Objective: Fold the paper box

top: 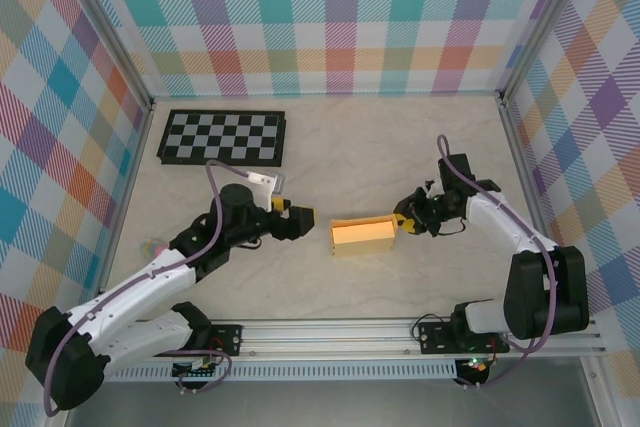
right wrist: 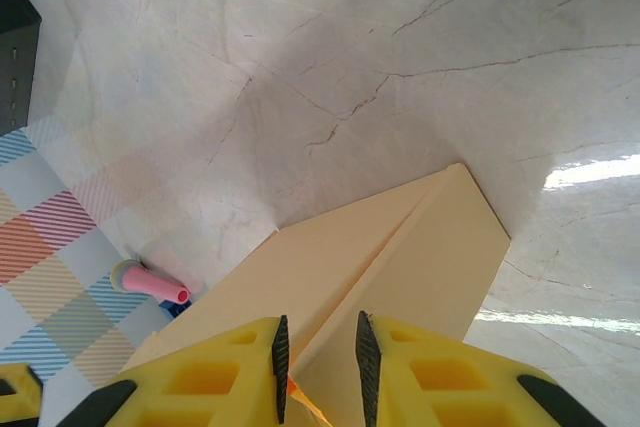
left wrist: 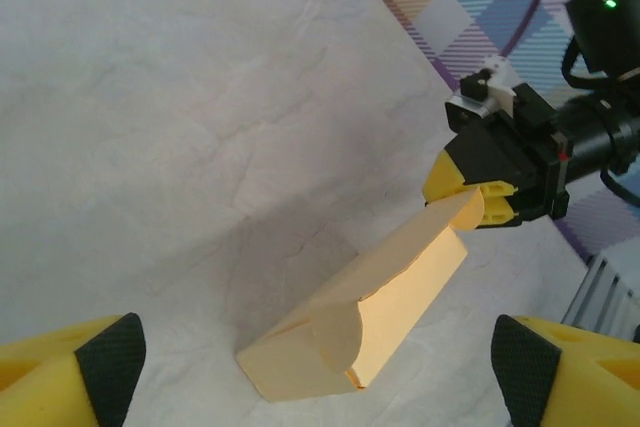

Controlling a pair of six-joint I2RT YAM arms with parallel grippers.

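right gripper [right wrist: 320, 362], bottom of frame: clamped on end flap of paper box [right wrist: 400, 257] | left gripper [top: 303, 222]: jaws apart | body formed, ends look not yet closed

Black-and-white checkerboard [top: 222, 137] flat on the pale marble-patterned table [top: 400, 147], in the far left part and near the back wall. Small pink tube-like object [right wrist: 150, 282] lying at the table's left edge, just beside the foot of the side wall, well apart from the checkerboard. Pastel plaid walls [top: 330, 17] on three sides of the table.
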